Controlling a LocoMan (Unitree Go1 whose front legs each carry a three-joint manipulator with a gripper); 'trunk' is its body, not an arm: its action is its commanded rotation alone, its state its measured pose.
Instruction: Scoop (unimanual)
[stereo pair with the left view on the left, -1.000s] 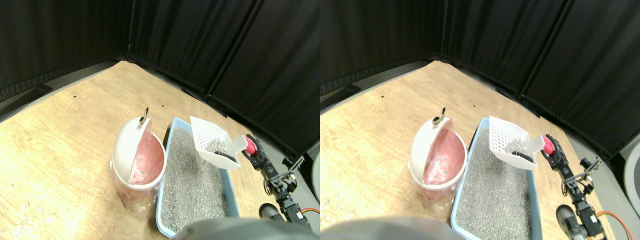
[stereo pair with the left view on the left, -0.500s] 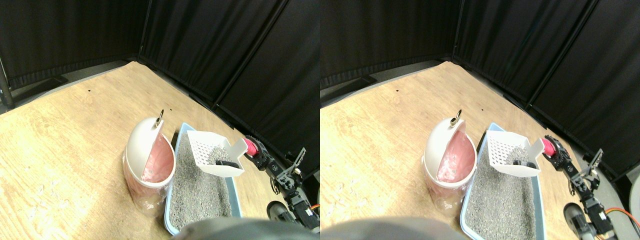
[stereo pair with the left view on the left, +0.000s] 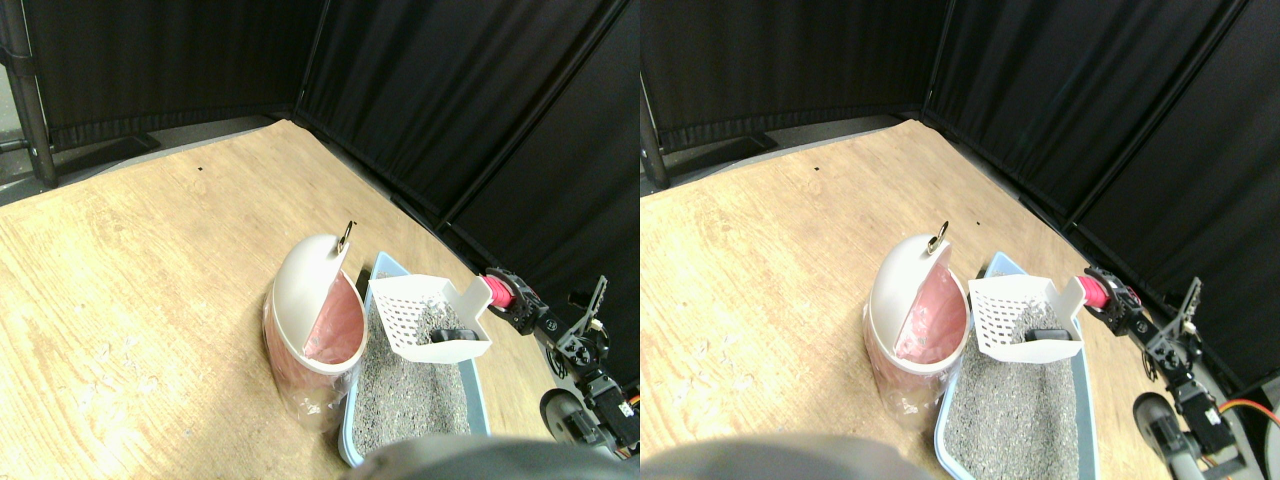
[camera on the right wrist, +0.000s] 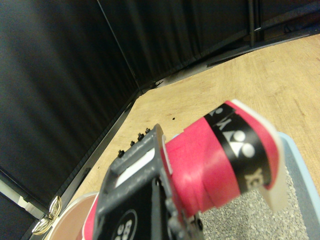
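One arm's doing the work, the right one (stereo pair with the left view on the left: 580, 360), coming in from the lower right with its black links and an orange wire trailing near the bottom edge. Its hand (stereo pair with the left view on the left: 512, 300) is clamped around the pink-wrapped handle (stereo pair with the left view on the left: 497, 292) of a white slotted scoop (stereo pair with the left view on the left: 425, 318). The wrist view backs that up: the dark jaw frame (camera on the right wrist: 137, 200) sits right against the pink wrap (camera on the right wrist: 215, 165), which has a black printed band around it.

Nearest the camera is a pale blue litter tray (stereo pair with the left view on the left: 476, 400) sitting on the floor, full of grey litter (stereo pair with the left view on the left: 405, 390). The scoop is held up above the far part of that tray, roughly level, its slotted side facing the bin. Inside it there's a bit of grey litter plus a dark lump (stereo pair with the left view on the left: 452, 336) lying near the handle end.

Just left of the tray, pretty much touching it, stands a white bin (stereo pair with the left view on the left: 305, 300) with a domed swing lid tipped open, showing a pink liner (stereo pair with the left view on the left: 335, 325) inside. A small metal ring (stereo pair with the left view on the left: 345, 238) sticks up from the top of the lid. The scoop's front edge is just beside the bin's opening, not over it.

Everything sits on a light wood-look floor (stereo pair with the left view on the left: 150, 260), and further back black curtain panels (stereo pair with the left view on the left: 450, 90) close off the space.
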